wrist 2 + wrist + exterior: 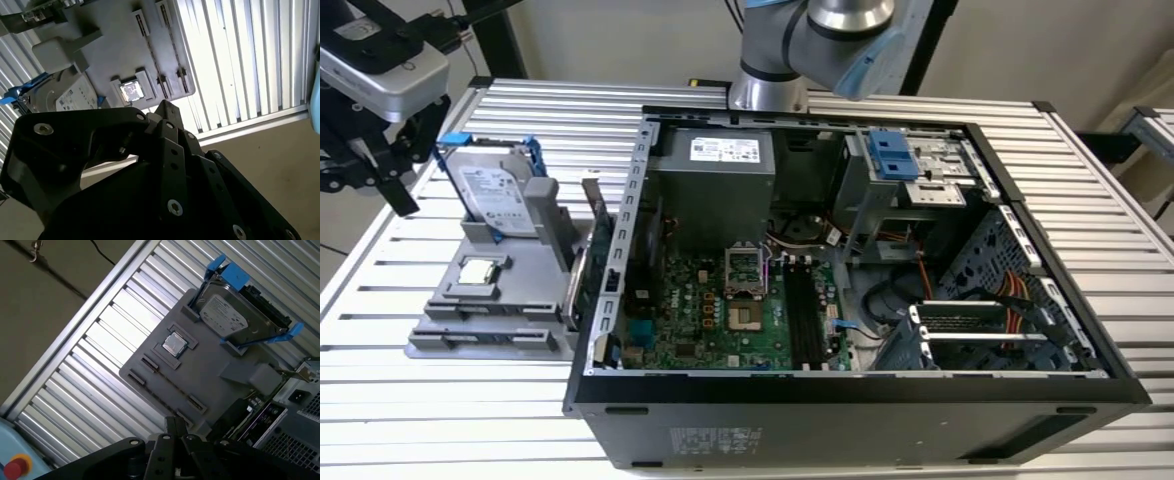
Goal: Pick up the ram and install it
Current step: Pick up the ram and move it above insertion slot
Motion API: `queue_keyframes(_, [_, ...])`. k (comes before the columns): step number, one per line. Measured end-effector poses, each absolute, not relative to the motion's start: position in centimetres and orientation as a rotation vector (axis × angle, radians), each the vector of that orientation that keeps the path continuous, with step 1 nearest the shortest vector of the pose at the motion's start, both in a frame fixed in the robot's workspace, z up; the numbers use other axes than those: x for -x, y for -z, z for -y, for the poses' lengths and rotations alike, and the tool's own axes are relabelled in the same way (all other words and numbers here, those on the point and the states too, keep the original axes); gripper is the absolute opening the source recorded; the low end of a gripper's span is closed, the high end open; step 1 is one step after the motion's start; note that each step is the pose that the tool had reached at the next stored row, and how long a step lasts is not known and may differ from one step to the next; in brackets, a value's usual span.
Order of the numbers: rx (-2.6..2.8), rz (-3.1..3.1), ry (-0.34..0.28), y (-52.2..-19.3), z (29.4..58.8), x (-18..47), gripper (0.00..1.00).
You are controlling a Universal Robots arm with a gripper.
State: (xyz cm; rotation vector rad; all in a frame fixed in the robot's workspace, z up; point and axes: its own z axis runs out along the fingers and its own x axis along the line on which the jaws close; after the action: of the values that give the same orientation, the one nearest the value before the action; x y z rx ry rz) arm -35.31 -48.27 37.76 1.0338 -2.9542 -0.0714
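Heh, so my pincer (398, 195) is closed on nothing in the exterior view's upper left, and the ram (583, 270) sits lower right of it, on edge in the gray holder's front slots, long axis running left-right across the frame.

The dark, slim ram (584, 292) stands on edge in the holder's front slots.
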Motion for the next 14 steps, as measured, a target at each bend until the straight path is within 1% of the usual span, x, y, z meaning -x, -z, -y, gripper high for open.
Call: queue_keyframes(14, [-1.065,2.943,0.071,-37.75,48.27,35.31,0.0])
